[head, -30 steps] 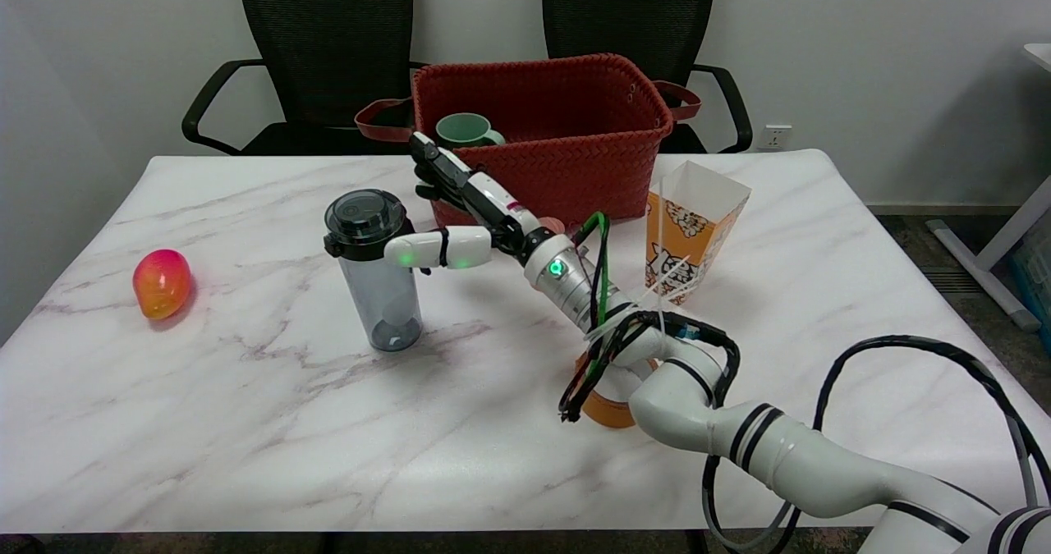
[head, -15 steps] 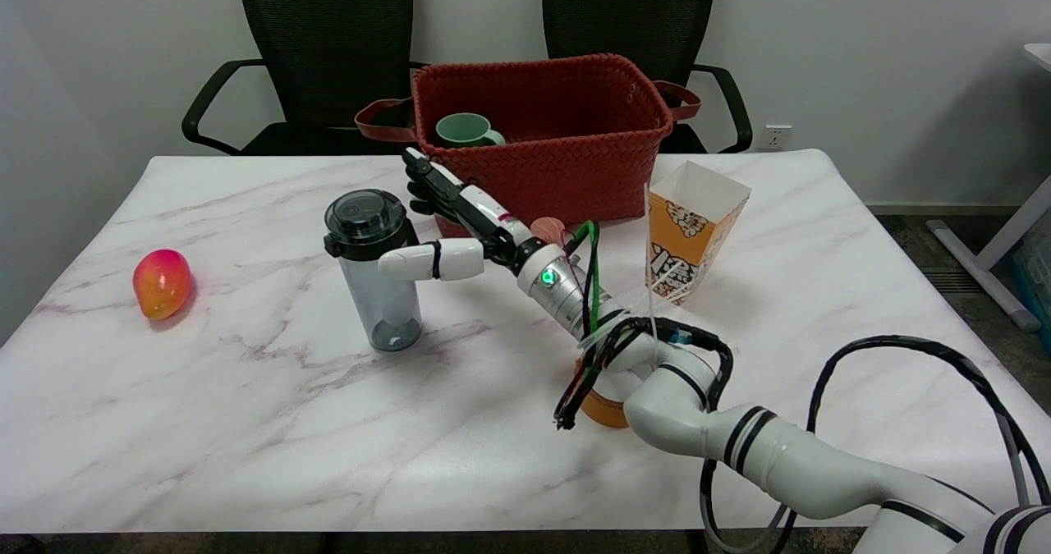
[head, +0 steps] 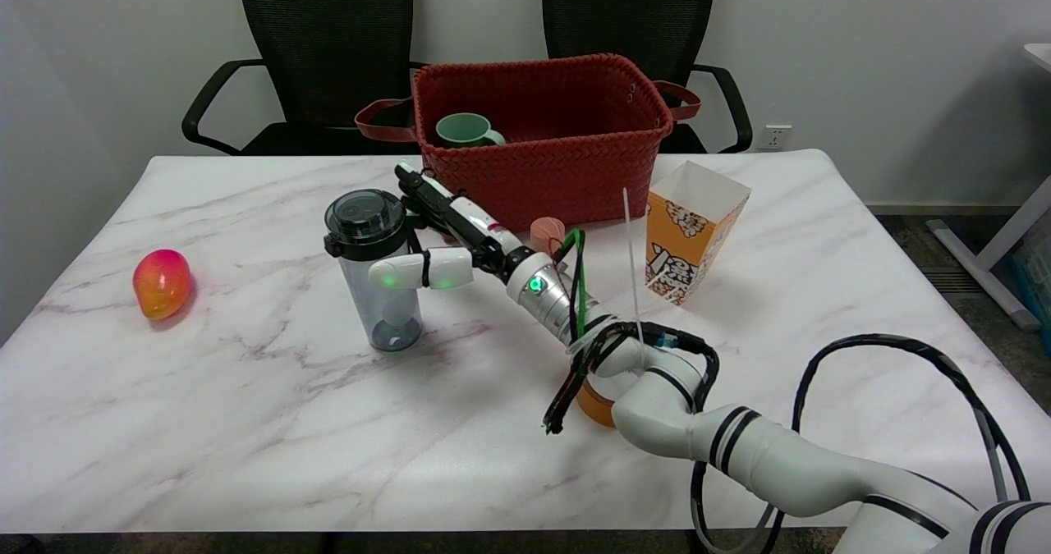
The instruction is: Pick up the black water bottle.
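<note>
Two black chairs (head: 328,45) are standing behind a marble table (head: 246,423), where one red basket (head: 542,135) is holding one green mug (head: 465,130). One popcorn box (head: 694,226) is standing open-topped to its right; what is inside cannot be told. The single clear water bottle (head: 374,271) with a black lid is standing upright left of centre, with only a small pale piece at its bottom. The right hand (head: 439,238) is reaching around it, fingers spread apart, thumb lying across its front, not yet gripping. One mango (head: 162,282) is lying far left.
</note>
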### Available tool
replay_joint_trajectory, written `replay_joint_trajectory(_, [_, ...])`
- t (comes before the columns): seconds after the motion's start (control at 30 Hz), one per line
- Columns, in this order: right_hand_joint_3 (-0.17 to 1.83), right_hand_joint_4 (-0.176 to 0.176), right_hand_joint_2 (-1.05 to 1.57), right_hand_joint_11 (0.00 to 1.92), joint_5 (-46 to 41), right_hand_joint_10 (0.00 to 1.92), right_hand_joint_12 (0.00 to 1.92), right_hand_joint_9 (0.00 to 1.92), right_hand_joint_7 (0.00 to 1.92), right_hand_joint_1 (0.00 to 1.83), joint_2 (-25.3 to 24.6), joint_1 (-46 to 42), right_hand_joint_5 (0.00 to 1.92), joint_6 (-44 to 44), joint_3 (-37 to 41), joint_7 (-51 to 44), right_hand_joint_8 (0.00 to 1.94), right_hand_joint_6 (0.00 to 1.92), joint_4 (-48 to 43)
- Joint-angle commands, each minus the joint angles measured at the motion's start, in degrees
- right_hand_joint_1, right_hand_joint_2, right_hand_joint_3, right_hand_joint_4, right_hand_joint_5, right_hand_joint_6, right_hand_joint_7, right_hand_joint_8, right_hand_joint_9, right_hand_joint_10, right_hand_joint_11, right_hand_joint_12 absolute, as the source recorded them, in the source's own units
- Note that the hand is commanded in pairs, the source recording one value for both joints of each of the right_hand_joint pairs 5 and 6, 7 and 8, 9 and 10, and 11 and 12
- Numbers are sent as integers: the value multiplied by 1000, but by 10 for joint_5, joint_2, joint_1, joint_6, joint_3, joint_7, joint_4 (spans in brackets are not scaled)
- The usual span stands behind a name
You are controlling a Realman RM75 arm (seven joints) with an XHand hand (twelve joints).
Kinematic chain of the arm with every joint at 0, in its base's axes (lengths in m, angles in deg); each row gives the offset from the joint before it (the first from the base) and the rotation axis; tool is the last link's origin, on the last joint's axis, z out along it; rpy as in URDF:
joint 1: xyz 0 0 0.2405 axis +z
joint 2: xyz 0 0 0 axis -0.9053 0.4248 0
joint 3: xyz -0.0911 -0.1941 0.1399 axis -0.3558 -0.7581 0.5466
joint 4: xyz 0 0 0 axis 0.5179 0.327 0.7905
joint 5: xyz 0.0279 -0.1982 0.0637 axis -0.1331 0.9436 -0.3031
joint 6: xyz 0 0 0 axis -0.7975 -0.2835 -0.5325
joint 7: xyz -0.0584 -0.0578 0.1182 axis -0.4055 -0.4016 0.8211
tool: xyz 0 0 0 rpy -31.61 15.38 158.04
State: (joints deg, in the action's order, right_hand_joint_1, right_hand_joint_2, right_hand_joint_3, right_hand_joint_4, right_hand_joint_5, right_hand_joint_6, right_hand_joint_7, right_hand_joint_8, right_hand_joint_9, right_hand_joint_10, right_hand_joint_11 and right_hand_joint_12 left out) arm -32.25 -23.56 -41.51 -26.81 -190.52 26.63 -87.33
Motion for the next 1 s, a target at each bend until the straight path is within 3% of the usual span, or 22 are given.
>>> replay_joint_trajectory(0.03, [-175, 0, 472, 324, 8, 195, 324, 195, 84, 752, -30, 26, 0, 6, -7, 1, 84, 0, 61])
replay_joint_trajectory(1.0, [-175, 0, 488, 342, 33, 207, 342, 207, 102, 743, -56, 50, 7, 2, -10, 27, 102, 7, 104])
